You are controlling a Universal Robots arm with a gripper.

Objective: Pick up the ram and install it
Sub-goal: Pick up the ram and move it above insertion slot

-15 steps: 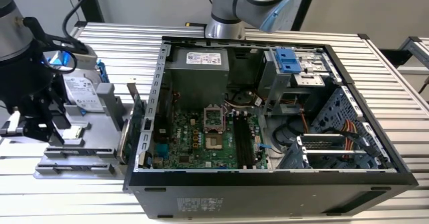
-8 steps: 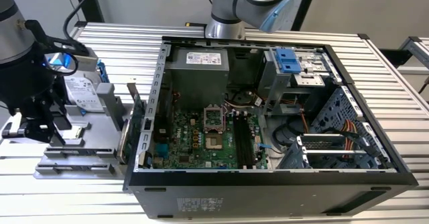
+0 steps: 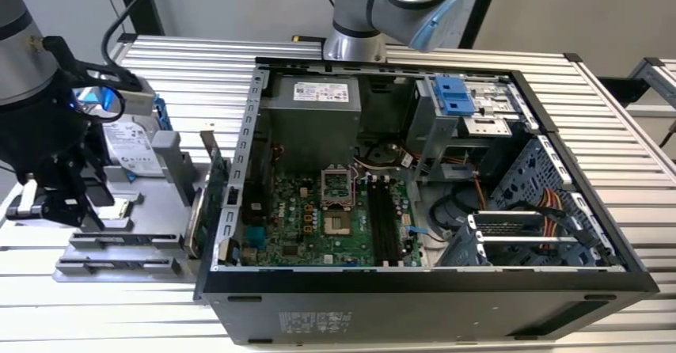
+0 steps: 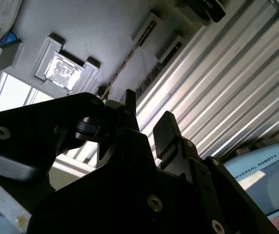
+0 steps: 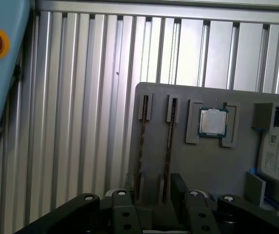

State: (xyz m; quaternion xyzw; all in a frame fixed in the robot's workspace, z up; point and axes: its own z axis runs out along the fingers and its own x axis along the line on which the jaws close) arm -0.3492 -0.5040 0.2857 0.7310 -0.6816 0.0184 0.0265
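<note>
Gripper point(image 5: 151, 194) hangs over the gray parts tray point(image 5: 217, 175) on the ribbed counter point(image 5: 81, 122). That is at the exterior view's left, well apart from the open PC case point(image 3: 423, 297). Jaws are parted with a clear gap and hold nothing.

Ram point(image 5: 171, 146) is not picked up yet. It reads as a thin dark-brown line standing on its long edge in a narrow tray slot, the slot nearer the CPU point(image 5: 212, 122). The same thin line shows in the second wrist view point(image 4: 124, 68). A 2nd slot just beside it shows a similar edge (can't tell if that is another stick or a bare slot).

Standing on edge leaves the top edge and both flat faces free for a pinch, which is likely why the tray holds it that way. The jaws sit near one end of the 2 slots, so this looks like lining up for the grasp. Hard drive point(image 5: 278, 151) lies on the tray beyond the CPU. Install not started.
</note>
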